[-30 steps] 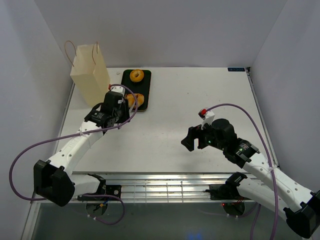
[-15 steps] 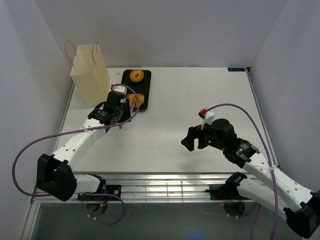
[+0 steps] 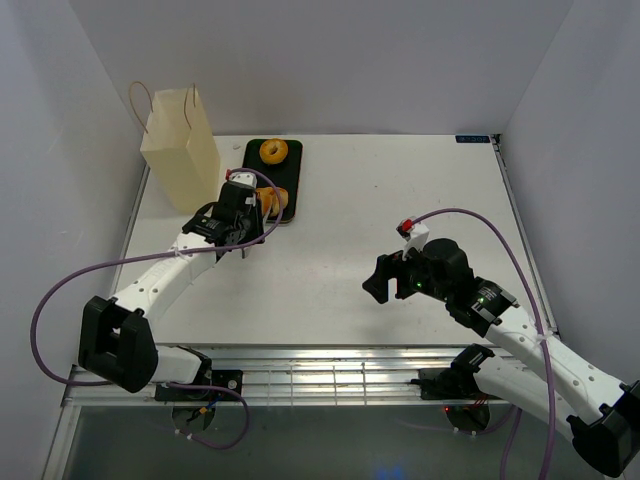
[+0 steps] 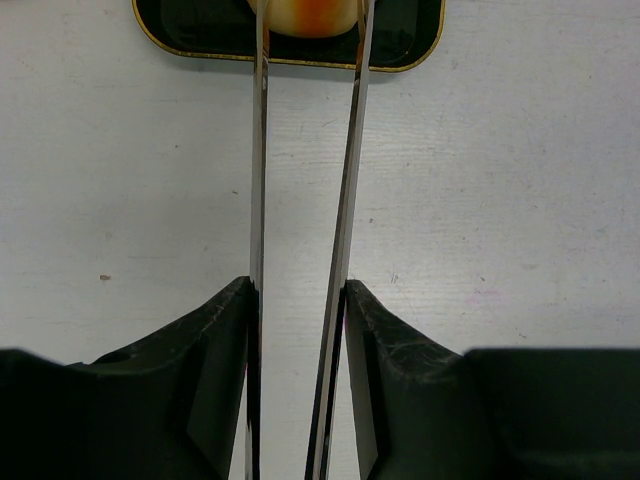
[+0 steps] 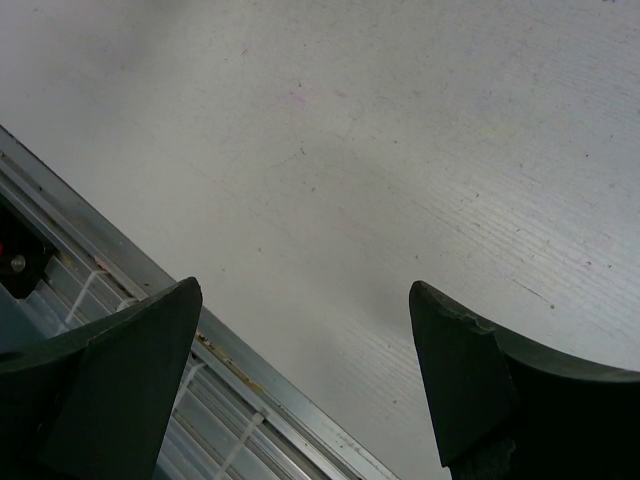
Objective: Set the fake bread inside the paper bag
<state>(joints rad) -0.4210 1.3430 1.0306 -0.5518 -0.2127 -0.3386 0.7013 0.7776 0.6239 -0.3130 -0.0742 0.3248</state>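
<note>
**desk:** how far along is the bagging?

**operator:** early, by my read. my left gripper reaches over the near end of the black tray, its thin blades set against both sides of the golden bun. they are still closing on it, and the bun has not left the tray. the orange ring sits at the far end of the tray, untouched. i can't find the white ring or the flat tan piece, and no view looks into the paper bag, so i can't say whether they are inside.

**desk:** what is left, and what is in the way?

**operator:** lift the bun, carry it left to the bag, which stands upright just beside the tray, then fetch the ring. the bag's mouth is high and narrow, with loop handles above it, so that is the awkward part. my right gripper hangs fingers apart over bare table by the front rail, well clear.
</note>
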